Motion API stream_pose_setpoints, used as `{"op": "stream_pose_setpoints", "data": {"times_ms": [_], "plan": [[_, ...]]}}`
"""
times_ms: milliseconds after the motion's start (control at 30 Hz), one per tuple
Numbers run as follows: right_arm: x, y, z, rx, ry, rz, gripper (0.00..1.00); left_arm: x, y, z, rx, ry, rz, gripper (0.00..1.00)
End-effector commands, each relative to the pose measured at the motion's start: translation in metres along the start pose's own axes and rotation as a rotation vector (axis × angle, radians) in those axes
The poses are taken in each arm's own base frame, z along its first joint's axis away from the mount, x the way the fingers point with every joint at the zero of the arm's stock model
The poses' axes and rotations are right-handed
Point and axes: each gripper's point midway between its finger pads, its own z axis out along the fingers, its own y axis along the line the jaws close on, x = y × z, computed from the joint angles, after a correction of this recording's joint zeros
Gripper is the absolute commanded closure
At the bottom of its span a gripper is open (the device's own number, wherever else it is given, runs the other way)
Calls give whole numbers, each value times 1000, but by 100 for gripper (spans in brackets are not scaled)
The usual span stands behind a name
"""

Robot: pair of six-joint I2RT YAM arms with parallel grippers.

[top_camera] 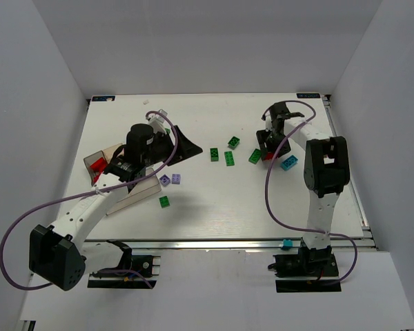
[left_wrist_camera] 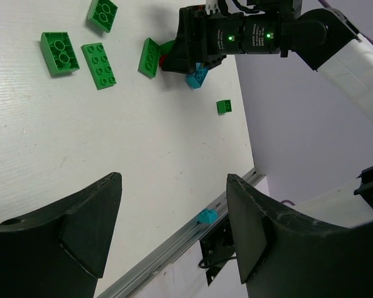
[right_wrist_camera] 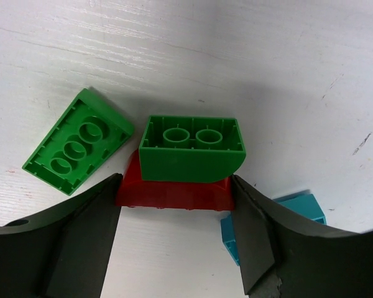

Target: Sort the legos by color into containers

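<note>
My right gripper point(top_camera: 268, 149) is down on the table at the far right. In the right wrist view its fingers point(right_wrist_camera: 93, 230) press both ends of a rounded red lego point(right_wrist_camera: 174, 194); a rounded green lego point(right_wrist_camera: 189, 155) lies against it. A green slope lego point(right_wrist_camera: 74, 149) and a teal lego point(right_wrist_camera: 298, 208) lie beside them. My left gripper point(top_camera: 186, 146) is open and empty point(left_wrist_camera: 174, 180), raised just right of the clear container point(top_camera: 141, 192), which holds red legos point(top_camera: 96, 165).
Green legos point(top_camera: 229, 158) lie mid-table and one point(top_camera: 164, 201) near the container, with two purple legos point(top_camera: 170, 179). A teal lego point(top_camera: 288, 163) sits right of my right gripper. Another teal lego point(top_camera: 286, 244) rests on the front rail point(left_wrist_camera: 174, 248).
</note>
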Motion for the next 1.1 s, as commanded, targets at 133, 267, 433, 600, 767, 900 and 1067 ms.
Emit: {"op": "stream_pose_setpoints", "data": {"times_ms": [133, 267, 433, 600, 767, 900, 1067], "plan": [[-7, -3, -11, 2, -92, -79, 65, -6, -7, 2, 23, -18, 16, 23], [-26, 24, -62, -181, -296, -346, 89, -7, -16, 6, 68, -7, 28, 22], [-1, 81, -120, -499, -511, -819, 96, 7, -29, 22, 170, 77, 43, 22], [27, 123, -154, -727, -637, -1058, 99, 10, -43, 33, 245, 129, 77, 22], [27, 148, -163, -765, -687, -1164, 99, 13, -59, 44, 323, 164, 111, 22], [25, 164, -171, -791, -713, -1206, 100, 17, -64, 52, 340, 182, 119, 22], [21, 187, -180, -813, -731, -1219, 100, 16, -66, 67, 317, 200, 145, 22]]}}
